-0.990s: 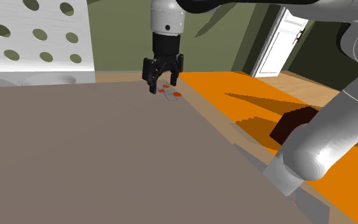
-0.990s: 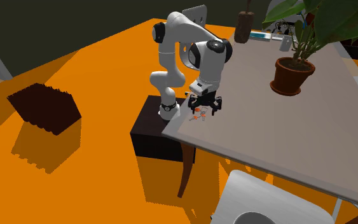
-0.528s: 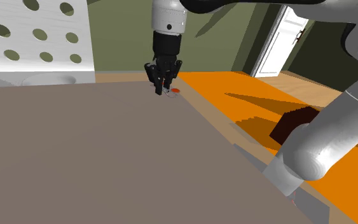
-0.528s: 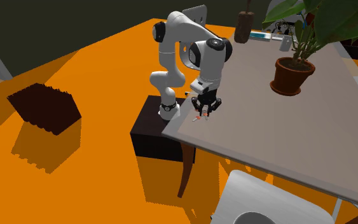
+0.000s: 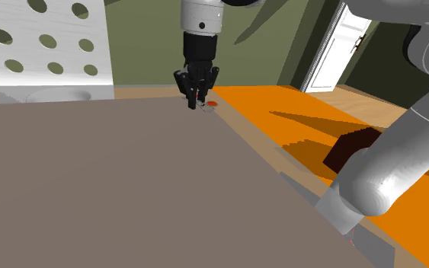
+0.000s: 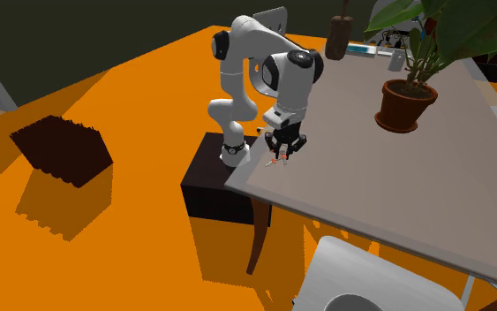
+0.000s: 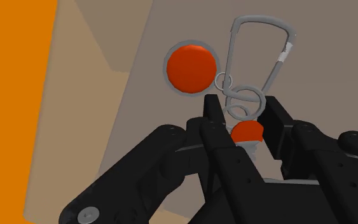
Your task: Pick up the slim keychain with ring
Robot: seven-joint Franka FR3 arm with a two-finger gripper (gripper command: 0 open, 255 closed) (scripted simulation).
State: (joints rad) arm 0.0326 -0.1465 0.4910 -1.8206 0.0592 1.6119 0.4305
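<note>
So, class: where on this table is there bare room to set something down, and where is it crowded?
Bare: the table top between the potted plant and the white chair. Crowded: the corner where the fingers clasp the keychain, and the cluttered far end.

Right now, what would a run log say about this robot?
step: grasping | pincer: shut on keychain | where: near table edge | lift: cannot tell
</note>
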